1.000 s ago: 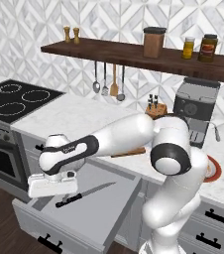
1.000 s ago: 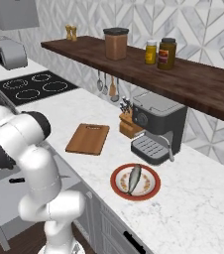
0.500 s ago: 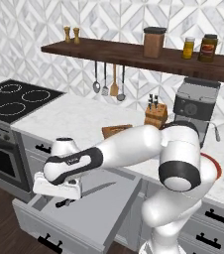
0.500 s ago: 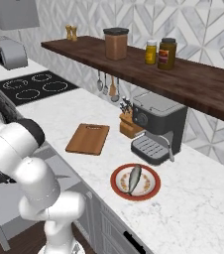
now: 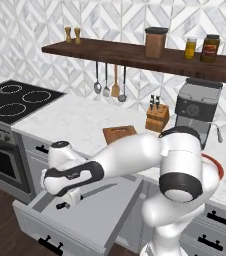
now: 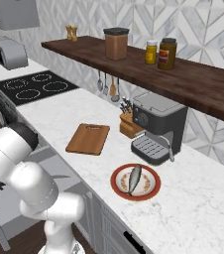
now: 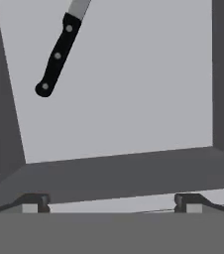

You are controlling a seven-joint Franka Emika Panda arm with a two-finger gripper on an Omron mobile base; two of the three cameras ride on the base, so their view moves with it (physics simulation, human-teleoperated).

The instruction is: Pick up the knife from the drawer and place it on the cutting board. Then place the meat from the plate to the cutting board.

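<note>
While the arm is bent low off the counter, the drawer [image 5: 97, 220] is seen pulled wide open below the worktop. Up on the counter, the cutting board [image 6: 88, 139] is left bare, and beside it (toward the coffee machine) the plate [image 6: 119, 190] is topped with the meat [image 6: 134, 178]. Inside the drawer, the knife [image 7: 57, 56] is laid flat on the grey floor, untouched. Just above it the gripper [image 5: 69, 196] is held with its jaws fully spread, nothing pinched.

The knife [image 7: 57, 55] lies on the drawer [image 7: 134, 89] floor at 11 o'clock, handle end toward 8 o'clock. The blade exits at 12 o'clock
</note>
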